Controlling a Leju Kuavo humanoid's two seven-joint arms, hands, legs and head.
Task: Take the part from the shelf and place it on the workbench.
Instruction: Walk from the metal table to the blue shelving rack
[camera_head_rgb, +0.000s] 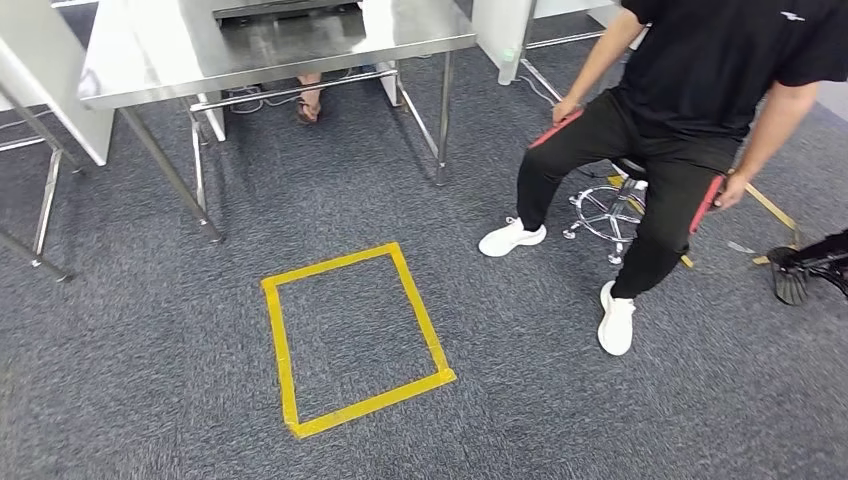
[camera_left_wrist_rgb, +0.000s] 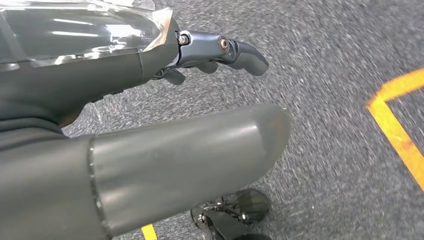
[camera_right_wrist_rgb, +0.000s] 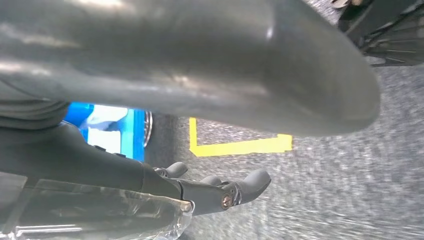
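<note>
Both robot hands hang empty, left robot hand (camera_left_wrist_rgb: 165, 135) and right robot hand (camera_right_wrist_rgb: 200, 95), fingers loosely spread. Overhead we see one yellow tape square (camera_head_rgb: 352, 338) beside one seated person (camera_head_rgb: 690, 110).

The tape square (camera_head_rgb: 350, 338) sits on the carpet (camera_head_rgb: 150, 380), with the steel table (camera_head_rgb: 270, 45) behind it and a seated person (camera_head_rgb: 680, 120) off to its right.
</note>
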